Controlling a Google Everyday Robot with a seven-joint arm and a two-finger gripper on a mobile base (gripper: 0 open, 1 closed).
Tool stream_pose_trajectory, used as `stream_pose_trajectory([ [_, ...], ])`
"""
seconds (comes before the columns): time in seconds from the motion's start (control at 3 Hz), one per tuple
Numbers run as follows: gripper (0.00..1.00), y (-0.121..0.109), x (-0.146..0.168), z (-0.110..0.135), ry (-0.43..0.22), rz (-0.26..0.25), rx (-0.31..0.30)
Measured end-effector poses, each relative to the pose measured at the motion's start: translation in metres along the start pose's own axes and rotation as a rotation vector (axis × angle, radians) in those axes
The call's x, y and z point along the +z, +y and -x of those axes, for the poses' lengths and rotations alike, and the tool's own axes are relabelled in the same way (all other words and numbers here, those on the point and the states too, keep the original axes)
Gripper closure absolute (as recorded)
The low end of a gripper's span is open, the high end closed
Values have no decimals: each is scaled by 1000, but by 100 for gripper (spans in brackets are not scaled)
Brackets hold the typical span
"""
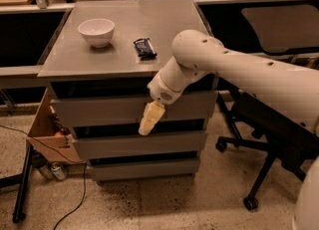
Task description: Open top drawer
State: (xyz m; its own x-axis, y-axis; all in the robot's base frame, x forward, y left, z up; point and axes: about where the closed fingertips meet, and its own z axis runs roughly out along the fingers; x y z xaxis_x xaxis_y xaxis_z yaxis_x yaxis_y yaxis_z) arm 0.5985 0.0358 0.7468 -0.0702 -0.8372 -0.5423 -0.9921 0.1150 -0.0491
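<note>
The grey cabinet (124,35) has three flat handle-less fronts stacked one above another. The top drawer (94,110) is the widest front, with a dark gap above it. I cannot tell whether it is pulled out at all. My gripper (150,119), pale yellow at the end of the white arm (224,69), hangs pointing down in front of the top drawer's front, right of its middle. Its tip reaches the lower edge of that front, over the gap to the second drawer (119,146). It holds nothing that I can see.
A white bowl (96,31) and a dark snack packet (144,48) lie on the cabinet top. A cardboard box (46,133) and cans (52,170) stand at the cabinet's left. A black office chair (269,129) stands at its right. Cables cross the floor.
</note>
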Motion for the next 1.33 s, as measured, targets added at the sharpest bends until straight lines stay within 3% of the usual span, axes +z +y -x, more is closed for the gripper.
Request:
stream_pose_trajectory([
  [1.0, 0, 7, 13, -7, -41, 8, 43],
  [1.33, 0, 6, 19, -3, -78, -30, 62],
])
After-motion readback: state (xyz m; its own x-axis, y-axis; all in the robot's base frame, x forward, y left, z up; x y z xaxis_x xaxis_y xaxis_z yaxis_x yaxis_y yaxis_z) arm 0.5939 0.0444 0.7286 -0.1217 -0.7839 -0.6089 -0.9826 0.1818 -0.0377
